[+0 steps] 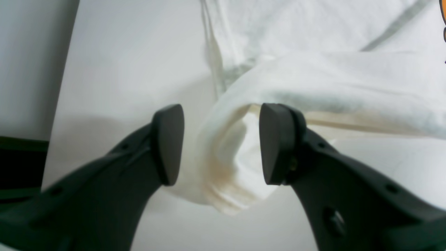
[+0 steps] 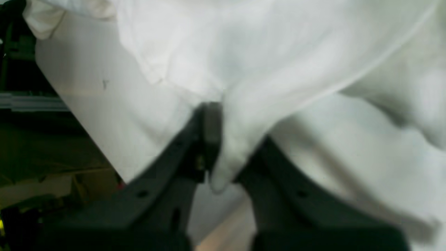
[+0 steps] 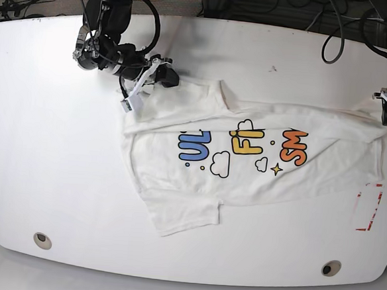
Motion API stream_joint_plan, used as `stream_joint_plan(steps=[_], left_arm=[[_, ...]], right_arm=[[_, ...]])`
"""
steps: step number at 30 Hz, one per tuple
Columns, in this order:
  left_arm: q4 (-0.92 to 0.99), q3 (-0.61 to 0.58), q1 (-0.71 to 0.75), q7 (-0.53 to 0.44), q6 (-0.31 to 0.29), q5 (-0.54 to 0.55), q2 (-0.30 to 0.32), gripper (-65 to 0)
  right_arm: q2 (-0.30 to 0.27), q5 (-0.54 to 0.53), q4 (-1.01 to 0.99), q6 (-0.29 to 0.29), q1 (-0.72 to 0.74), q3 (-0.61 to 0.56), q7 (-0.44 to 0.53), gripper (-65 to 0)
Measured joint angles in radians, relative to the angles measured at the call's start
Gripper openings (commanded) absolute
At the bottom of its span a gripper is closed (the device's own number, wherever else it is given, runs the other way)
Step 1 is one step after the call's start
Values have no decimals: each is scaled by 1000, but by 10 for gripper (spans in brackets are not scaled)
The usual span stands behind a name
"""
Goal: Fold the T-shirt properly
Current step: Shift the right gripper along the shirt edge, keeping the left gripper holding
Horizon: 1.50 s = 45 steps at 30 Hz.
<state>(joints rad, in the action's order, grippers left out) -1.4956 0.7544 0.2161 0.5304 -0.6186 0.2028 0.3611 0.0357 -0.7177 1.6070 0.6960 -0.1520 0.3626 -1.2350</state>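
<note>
The T-shirt [image 3: 199, 165] lies on the table [image 3: 60, 149], stretching between my two grippers. My right gripper [image 2: 228, 141] has the near right part between its fingers; at the near left end, cloth runs between the parted fingers of my left gripper [image 1: 221, 144]. A flap spans the near side, with the print [image 3: 248, 141] just beyond it. One sleeve [image 3: 182, 214] points away from me, on the far right.

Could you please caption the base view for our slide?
Two robot arms over a white T-shirt with partly covered bubble letters.
</note>
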Motion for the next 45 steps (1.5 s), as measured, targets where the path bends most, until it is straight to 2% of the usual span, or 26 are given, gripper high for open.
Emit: stream_joint_plan(steps=[5, 11, 20, 30, 31, 33, 38, 40, 45], left_arm=[[0, 0, -1, 0, 0, 0, 0, -325], [0, 0, -2, 0, 0, 0, 0, -325], [0, 0, 0, 0, 0, -3, 0, -325], [0, 0, -1, 0, 0, -4, 1, -325], [0, 0, -1, 0, 0, -3, 3, -325], [0, 0, -3, 0, 0, -3, 3, -325], [0, 0, -6, 0, 0, -3, 5, -325], [0, 0, -11, 0, 0, -3, 5, -325], [1, 0, -62, 5, 0, -4, 6, -325]], right_arm=[[-28, -23, 99, 0, -10, 0, 0, -650], [-79, -155, 126, 0, 46, -3, 0, -650], [-113, -156, 119, 0, 181, -2, -6, -650], [-114, -151, -108, 0, 362, -2, -8, -644], [-114, -150, -129, 0, 377, -2, -3, -620], [-116, -153, -185, 0, 413, -2, 3, -533], [-173, -150, -267, 0, 465, -3, 3, -238], [-203, -154, -267, 0, 466, -1, 8, -192], [-293, -158, -266, 0, 430, 6, 12, -206]])
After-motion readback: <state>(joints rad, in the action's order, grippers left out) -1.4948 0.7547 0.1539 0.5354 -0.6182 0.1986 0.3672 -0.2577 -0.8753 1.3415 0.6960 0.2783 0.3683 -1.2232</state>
